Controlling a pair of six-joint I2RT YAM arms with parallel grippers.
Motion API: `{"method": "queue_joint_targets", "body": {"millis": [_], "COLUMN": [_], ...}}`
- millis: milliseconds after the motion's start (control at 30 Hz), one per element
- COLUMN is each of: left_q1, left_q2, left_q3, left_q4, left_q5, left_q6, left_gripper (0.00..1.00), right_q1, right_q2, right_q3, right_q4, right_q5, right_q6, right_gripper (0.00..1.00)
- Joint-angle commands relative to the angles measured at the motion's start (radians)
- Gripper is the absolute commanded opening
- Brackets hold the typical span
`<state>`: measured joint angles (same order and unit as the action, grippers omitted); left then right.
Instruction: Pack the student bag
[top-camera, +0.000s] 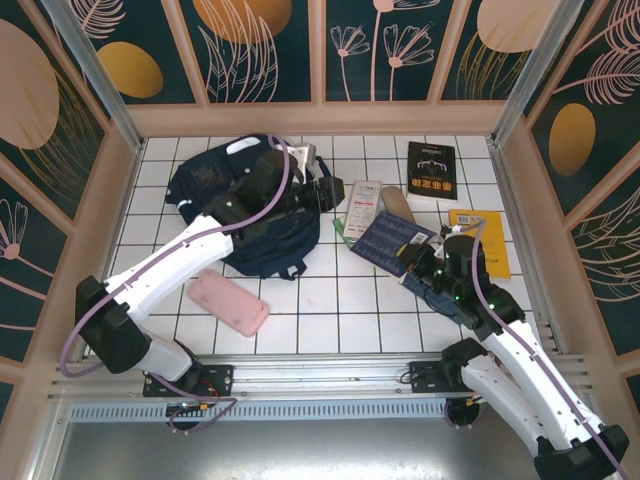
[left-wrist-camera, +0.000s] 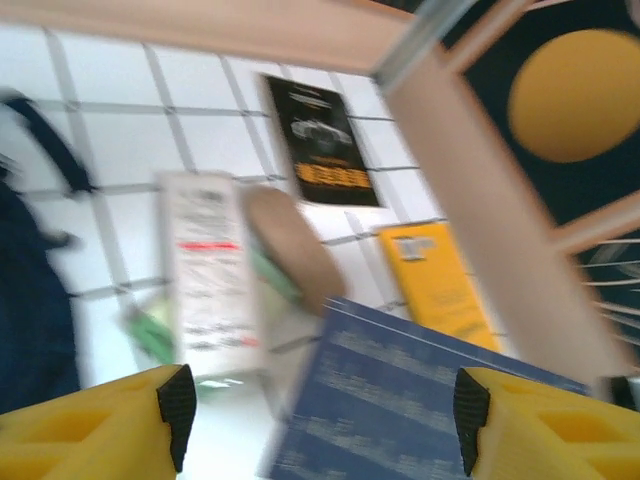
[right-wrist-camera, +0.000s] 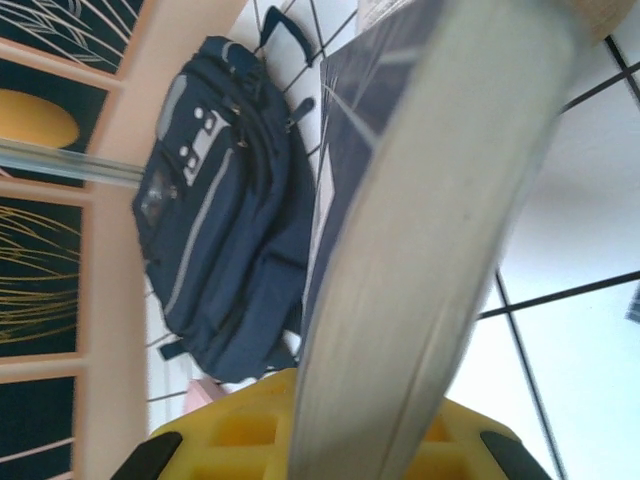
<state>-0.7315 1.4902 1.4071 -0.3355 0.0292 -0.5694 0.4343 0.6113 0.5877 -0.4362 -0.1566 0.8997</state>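
Now, left fingers (left-wrist-camera: 178, 408) spread wide, gripping nothing, beside student bag (top-camera: 200, 185), right fingers (right-wrist-camera: 158, 455) clamped on blue book (top-camera: 390, 238) edge, over tiled surface (top-camera: 320, 300).

Navy cloth student bag (top-camera: 262, 250), glossy white tiled table (top-camera: 330, 310), matt yellow plastic fingers (left-wrist-camera: 90, 430).

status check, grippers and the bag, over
left gripper jaws open, empty. right gripper shut on blue book. student bag lies under left arm, book not in yet. white booklet between book and bag.
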Motion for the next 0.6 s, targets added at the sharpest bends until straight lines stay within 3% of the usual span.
{"method": "queue_joint_targets", "body": {"millis": [0, 133, 333, 567], "left_q1": [0.023, 0.053, 0.107, 0.15], "left_q2": [0.1, 0.217, 0.341, 0.432], "left_q3": [0.069, 0.099, 0.09, 0.078], "left_q4": [-0.311, -0.376, -0.393, -0.399], "left_q5": [-0.271, -0.416, -0.382, -0.45], "left_q6": [0.336, 0.438, 0.496, 0.506], "left_gripper": [0.72, 0.72, 0.73, 0.75], "right_q1": [-0.002, -0.001, -0.002, -0.002], "right_q2": [-0.005, -0.002, -0.007, -0.019], "right_q3": [0.009, -0.032, -0.045, -0.055], "right_q4": [-0.007, 0.029, 0.018, 0.007], "right_q5": [0.004, -0.047, -0.076, -0.095], "right_q6": [-0.109, -0.119, -0.152, -0.181], "right_gripper": [0.0, 0.0, 0.0, 0.0]}}
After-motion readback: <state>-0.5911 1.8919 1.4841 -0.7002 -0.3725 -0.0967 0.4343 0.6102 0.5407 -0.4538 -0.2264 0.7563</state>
